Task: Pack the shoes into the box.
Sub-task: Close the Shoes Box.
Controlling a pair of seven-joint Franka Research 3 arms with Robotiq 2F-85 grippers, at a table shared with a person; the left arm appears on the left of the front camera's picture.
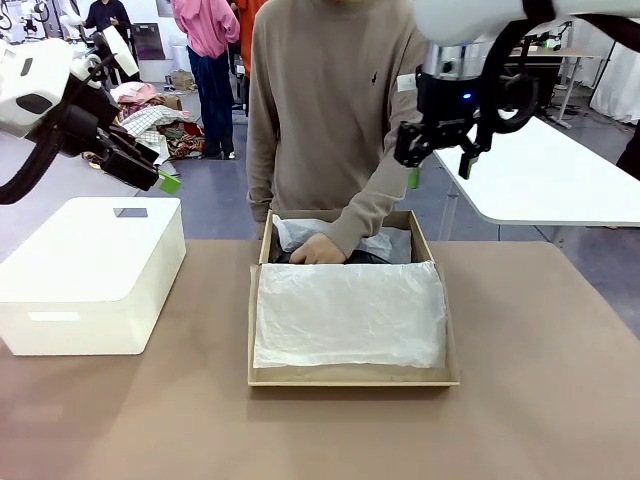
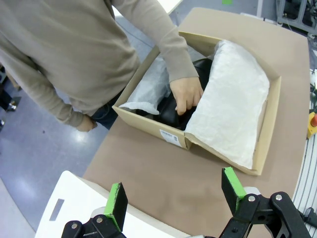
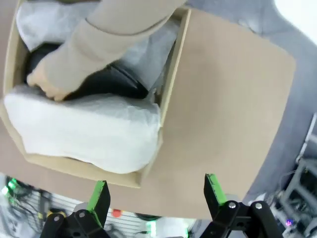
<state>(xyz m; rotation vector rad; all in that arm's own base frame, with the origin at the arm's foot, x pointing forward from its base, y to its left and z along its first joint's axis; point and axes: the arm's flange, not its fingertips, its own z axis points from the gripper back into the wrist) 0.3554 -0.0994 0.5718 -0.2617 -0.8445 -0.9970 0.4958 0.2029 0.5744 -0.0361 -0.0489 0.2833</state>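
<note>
Box (image 1: 350, 378): tan-brown cardboard shoebox, open, in the middle of the brown table (image 1: 540, 400), near a white rounded plastic container (image 1: 90, 270).
Shoes (image 2: 167, 118): glossy black leather pair, inside the box at its far end, partly under crinkled white tissue paper (image 1: 348, 312).
Hand (image 1: 318, 250): the person's, resting on the shoes inside the box.
Left gripper (image 2: 174, 191): jaws wide apart, empty, raised above the container's end of the table.
Right gripper (image 3: 156, 191): jaws wide apart, holding nothing, high above the box's near right corner.

I am looking at glossy black leather shoes (image 2: 168, 116), crinkled matt white tissue paper (image 1: 348, 312), a matt tan cardboard box (image 1: 350, 377) and a smooth white plastic container (image 1: 90, 270).
</note>
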